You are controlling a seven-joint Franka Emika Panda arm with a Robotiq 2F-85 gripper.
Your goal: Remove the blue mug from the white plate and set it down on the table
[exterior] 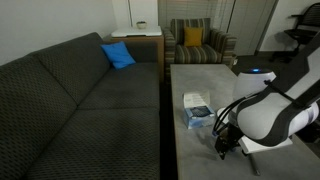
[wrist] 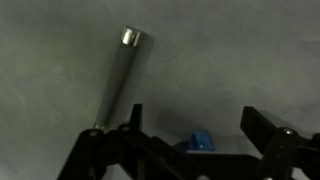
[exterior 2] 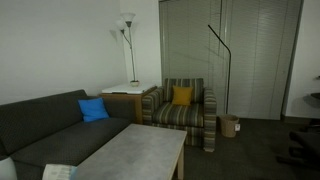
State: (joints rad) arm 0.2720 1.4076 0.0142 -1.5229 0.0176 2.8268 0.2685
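Note:
In the wrist view a bit of the blue mug (wrist: 200, 142) shows low between my gripper's (wrist: 197, 113) two dark fingers (wrist: 262, 126). The jaws stand wide apart on either side of it and do not touch it, so the gripper is open. The mug rests on the grey table (wrist: 220, 50). In an exterior view the gripper (exterior: 224, 141) hangs low over the table (exterior: 200, 75) near its front right part, and the arm hides the mug there. The white plate is partly in view behind the gripper.
A grey cylinder with a pale cap (wrist: 118, 80) lies on the table ahead of the gripper. A white-and-blue box (exterior: 197, 110) sits on the table left of the arm. A dark sofa (exterior: 70, 90) with a blue cushion (exterior: 118, 55) runs alongside, and a striped armchair (exterior 2: 185, 108) stands beyond.

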